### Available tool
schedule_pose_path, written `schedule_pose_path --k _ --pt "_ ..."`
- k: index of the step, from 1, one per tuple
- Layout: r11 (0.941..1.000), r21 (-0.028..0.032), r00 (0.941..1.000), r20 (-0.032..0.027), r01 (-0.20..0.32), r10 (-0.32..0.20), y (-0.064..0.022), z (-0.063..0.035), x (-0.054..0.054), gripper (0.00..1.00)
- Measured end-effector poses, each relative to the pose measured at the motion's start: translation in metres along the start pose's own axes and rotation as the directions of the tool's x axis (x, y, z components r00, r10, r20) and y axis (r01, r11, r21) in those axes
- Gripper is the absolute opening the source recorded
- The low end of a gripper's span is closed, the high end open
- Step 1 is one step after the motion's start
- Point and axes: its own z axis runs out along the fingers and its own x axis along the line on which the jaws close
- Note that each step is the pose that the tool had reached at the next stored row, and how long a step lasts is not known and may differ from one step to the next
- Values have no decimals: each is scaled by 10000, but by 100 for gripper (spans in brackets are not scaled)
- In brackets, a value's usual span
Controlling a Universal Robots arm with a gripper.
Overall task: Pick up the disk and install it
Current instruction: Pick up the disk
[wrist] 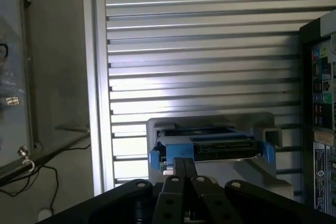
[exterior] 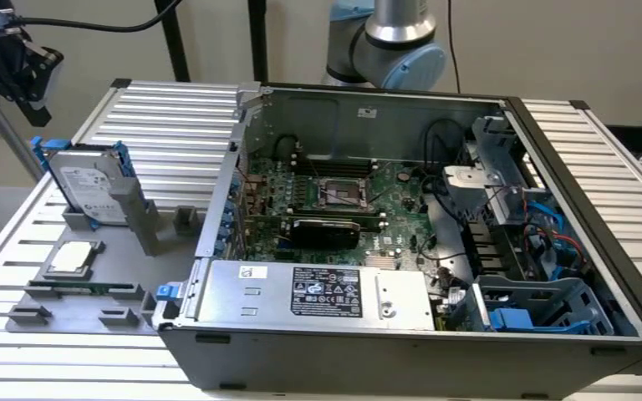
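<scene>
The tool (wrist: 184,162) hangs with its fingers drawn narrow, nearly together, holding nothing. Just ahead of its tips and apart from them, the disk (exterior: 89,185) stands on edge in a grey holder (exterior: 143,221) on the ribbed worktop (exterior: 170,113). An open computer case (exterior: 333,113) lies to the tool's side.

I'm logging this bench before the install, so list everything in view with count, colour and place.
disk: 1, silver-grey with blue rails, upright in fixture, exterior view's left
chip: 1, silver, flat on fixture
fixture: 1, grey, on table beside case
computer case: 1, dark grey, open, centre of table
motherboard: 1, green, inside case
power supply: 1, silver with black label, inside case
table: 1, ribbed aluminium, under everything
arm: 1, grey and blue, behind case
gripper: 1, black, fingers shut, holding nothing, apart from disk
</scene>
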Motion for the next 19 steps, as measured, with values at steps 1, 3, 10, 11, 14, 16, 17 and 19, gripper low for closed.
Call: schedule_pose_path --k 1,3,10,11,14,16,17,19 --pt "10000 -1 10000 3 7 -7 1 5 -2 0" --pt "9999 -2 9999 -8 163 -163 0 13 -3 0" --pt "9898 -30 9898 -64 1424 -1424 -2 59 -3 0" --pt "9870 -35 9870 -72 1605 -1605 -2 63 -3 0" --pt "9774 -51 9774 -91 2113 -2113 -3 70 -6 0" --pt "9701 -59 9700 -105 2427 -2428 -2 71 -11 0" --pt "9664 -63 9664 -112 2569 -2570 -2 70 -14 0" --pt "9602 -71 9601 -121 2794 -2794 -2 70 -28 0"
